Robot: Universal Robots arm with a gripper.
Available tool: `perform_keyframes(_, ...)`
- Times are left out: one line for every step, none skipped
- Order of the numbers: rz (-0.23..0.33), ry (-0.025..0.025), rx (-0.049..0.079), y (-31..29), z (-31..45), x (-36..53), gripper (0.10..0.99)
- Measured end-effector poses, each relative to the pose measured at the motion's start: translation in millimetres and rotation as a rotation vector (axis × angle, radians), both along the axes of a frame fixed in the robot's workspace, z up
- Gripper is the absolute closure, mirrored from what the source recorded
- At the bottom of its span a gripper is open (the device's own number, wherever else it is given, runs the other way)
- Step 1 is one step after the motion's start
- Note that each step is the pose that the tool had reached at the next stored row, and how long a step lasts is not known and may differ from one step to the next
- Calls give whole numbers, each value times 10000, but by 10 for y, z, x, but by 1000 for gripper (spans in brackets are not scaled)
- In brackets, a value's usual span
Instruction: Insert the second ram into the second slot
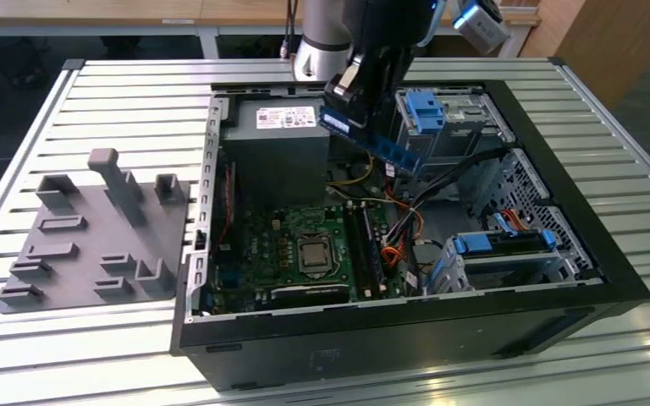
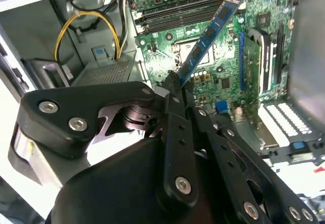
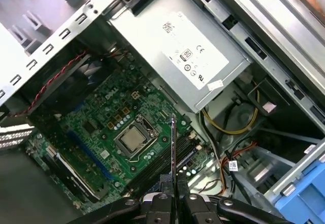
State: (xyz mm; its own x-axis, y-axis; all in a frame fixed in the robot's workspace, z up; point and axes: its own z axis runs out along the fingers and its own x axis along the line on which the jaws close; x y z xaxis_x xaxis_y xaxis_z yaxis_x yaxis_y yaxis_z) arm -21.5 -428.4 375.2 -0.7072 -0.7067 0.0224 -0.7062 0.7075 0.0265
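Observation:
My gripper (image 1: 345, 91) hangs over the open computer case (image 1: 551, 220), shut on the middle of the second ram (image 1: 384, 144), a long dark blue stick that slopes down toward the exterior view's right. It is well above the motherboard (image 1: 268, 245). In the second wrist view the second ram (image 2: 210, 33) juts out from the fingertips (image 2: 171, 84) over the board, near the CPU socket (image 2: 189, 51). The first wrist view shows the second ram (image 3: 173, 148) edge-on, above the dark memory slots (image 3: 170, 169) beside the CPU socket (image 3: 133, 140). The slots (image 1: 368, 247) lie right of the socket (image 1: 314, 252).
A grey power supply (image 1: 277, 139) fills the case's back corner. Blue drive brackets (image 1: 425, 114) stand at the back right, and another (image 1: 500, 244) sits at the front right. Loose cables (image 1: 404, 224) cross beside the slots. A grey fixture block (image 1: 88, 237) lies left of the case.

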Motion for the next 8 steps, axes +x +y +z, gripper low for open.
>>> perform_keyframes(-166,0,-9,0,-2,0,945)
perform_keyframes(-332,0,-19,0,-4,0,945)
perform_keyframes(-508,1,-30,0,-7,0,945)
perform_keyframes(-677,0,-41,0,-9,0,945)
perform_keyframes(-838,1,-50,0,-11,0,945)
perform_keyframes(-1002,0,-59,0,-14,0,945)
perform_keyframes(-1171,0,-68,0,-16,0,945)
perform_keyframes(-1339,0,-77,0,-19,0,945)
